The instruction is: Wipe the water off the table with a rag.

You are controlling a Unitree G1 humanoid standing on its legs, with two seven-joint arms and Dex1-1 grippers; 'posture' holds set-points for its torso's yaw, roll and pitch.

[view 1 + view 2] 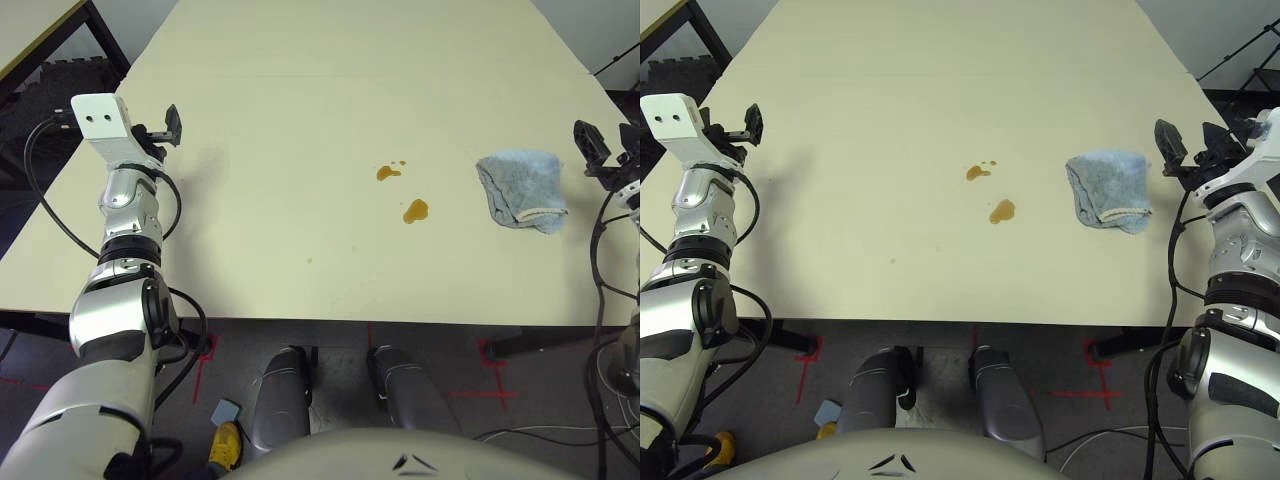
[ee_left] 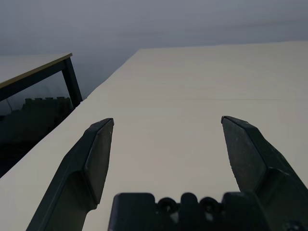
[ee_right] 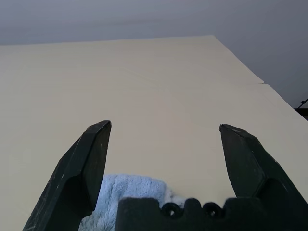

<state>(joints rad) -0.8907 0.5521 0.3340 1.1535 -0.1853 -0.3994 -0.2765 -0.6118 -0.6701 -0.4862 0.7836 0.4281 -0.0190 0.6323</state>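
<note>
Wet bench (image 1: 290, 120), both end effectors empty.
L end effector (image 2: 167, 120) over L side, fingers spread; amber water (image 1: 416, 211) in blotches nr ctr, unwiped; blue-grey rag (image 1: 524, 190) crumpled on bench, R of water; R end effector (image 3: 165, 125) just beside rag, fingers spread, nothing held.

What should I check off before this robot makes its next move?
1. Right gripper open and empty: ok.
2. Rag within easy approach: ok, it lies on the table just inward of the right gripper.
3. Rag flat and fully spread: not ok, it is folded over and wrinkled.
4. Path from rag to the water free of objects: ok.
5. Left gripper away from the water: ok, it is open near the table's left side.
6. Rag dry: cannot tell.
</note>
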